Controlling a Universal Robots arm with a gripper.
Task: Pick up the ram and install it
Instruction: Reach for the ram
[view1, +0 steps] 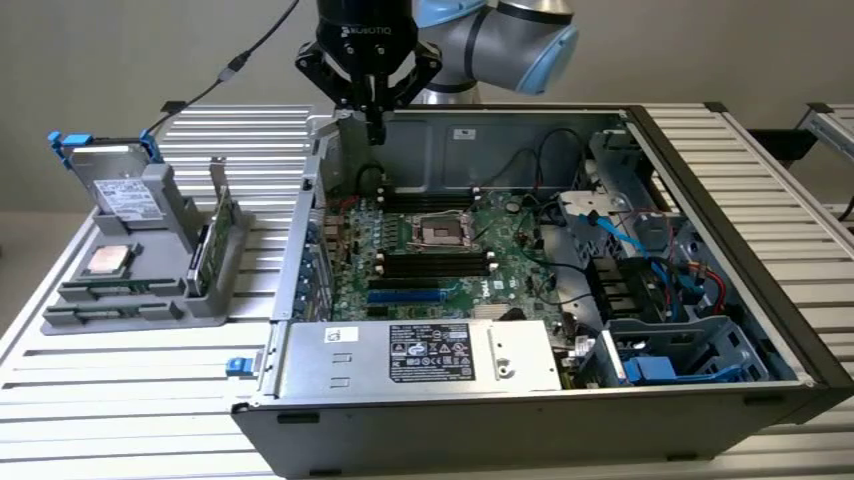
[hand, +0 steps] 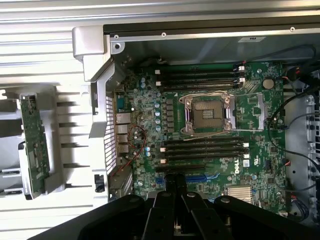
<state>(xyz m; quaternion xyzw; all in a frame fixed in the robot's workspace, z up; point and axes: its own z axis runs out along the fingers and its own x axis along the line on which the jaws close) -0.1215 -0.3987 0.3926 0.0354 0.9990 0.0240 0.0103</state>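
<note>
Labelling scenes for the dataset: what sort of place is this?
Probably a robotics lab bench set up for PC assembly: an open computer case with its motherboard exposed sits on a slatted metal table, a grey parts holder stands beside it, and a robot arm hangs over the case.

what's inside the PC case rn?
Motherboard with uncovered CPU socket, black memory slots with no green stick visible, finned heatsink, cables, drive cage. Power supply covers whatever lies beneath it; the gripper hides some slots.

Rack (view1: 134, 312) at exterior view's left of case (view1: 534, 425), motherboard (view1: 501, 235) inside, gripper (view1: 378, 130) above
</note>
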